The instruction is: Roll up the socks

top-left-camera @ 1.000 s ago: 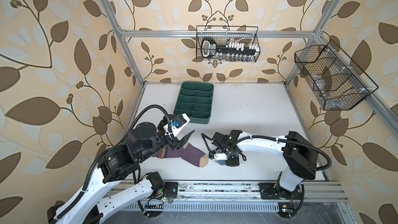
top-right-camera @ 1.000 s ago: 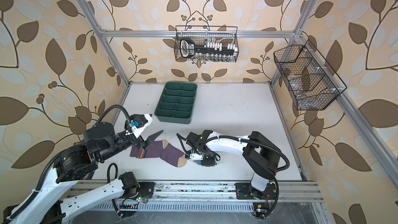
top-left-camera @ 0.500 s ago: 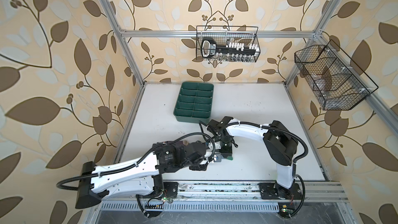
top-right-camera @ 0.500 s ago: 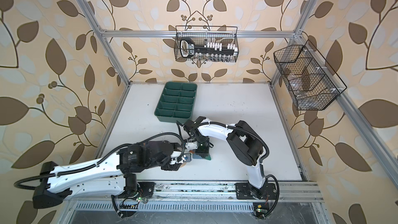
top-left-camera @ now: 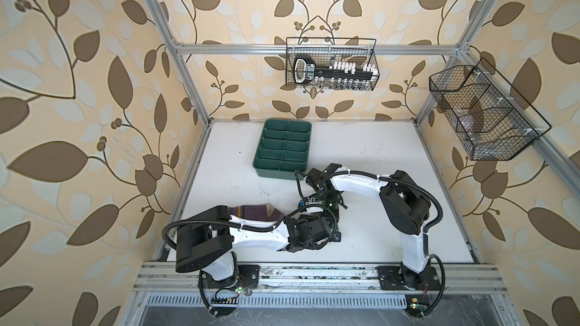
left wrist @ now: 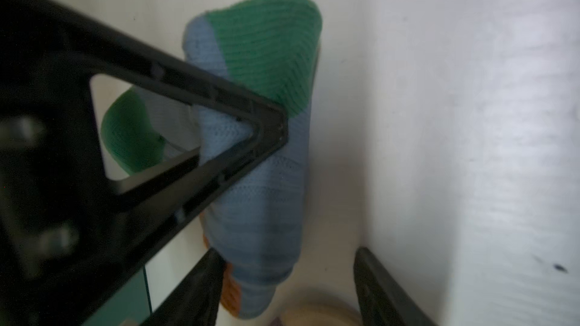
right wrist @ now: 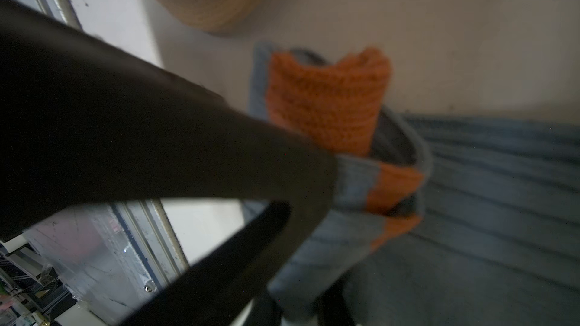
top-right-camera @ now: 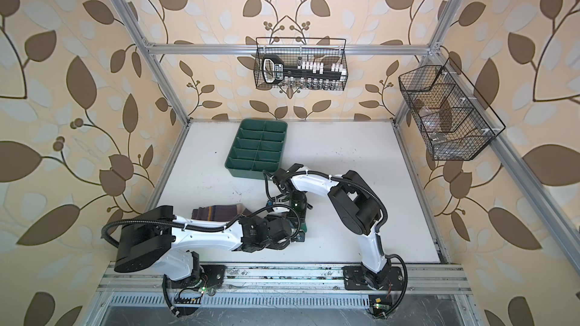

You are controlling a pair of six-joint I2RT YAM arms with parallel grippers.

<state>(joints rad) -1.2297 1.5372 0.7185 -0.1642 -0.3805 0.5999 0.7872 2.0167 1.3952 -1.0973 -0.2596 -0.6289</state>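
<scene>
– So, did the left arm just swing over?

– Yep. A second back it was up high around 8 o'clock, over the purple sock (top-left-camera: 254,213). Now it's low along the front, and the left gripper (top-left-camera: 328,230) is at 6 o'clock, right beside the right gripper (right wrist: 310,189).

– And the grey-blue sock (left wrist: 266,189)?

– Also at 6 o'clock on the table (top-left-camera: 392,183), mostly hidden under both wrists from above. The right jaws are pinched onto its grey-blue middle. The left jaws stand apart: one finger (left wrist: 204,87) is on each side of the sock's orange end.

– Meaning?

– My guess is the roll's barely begun: the right holds the middle and the left has come to the orange end. The purple one lies flat at 7 o'clock, not rolled.
</scene>
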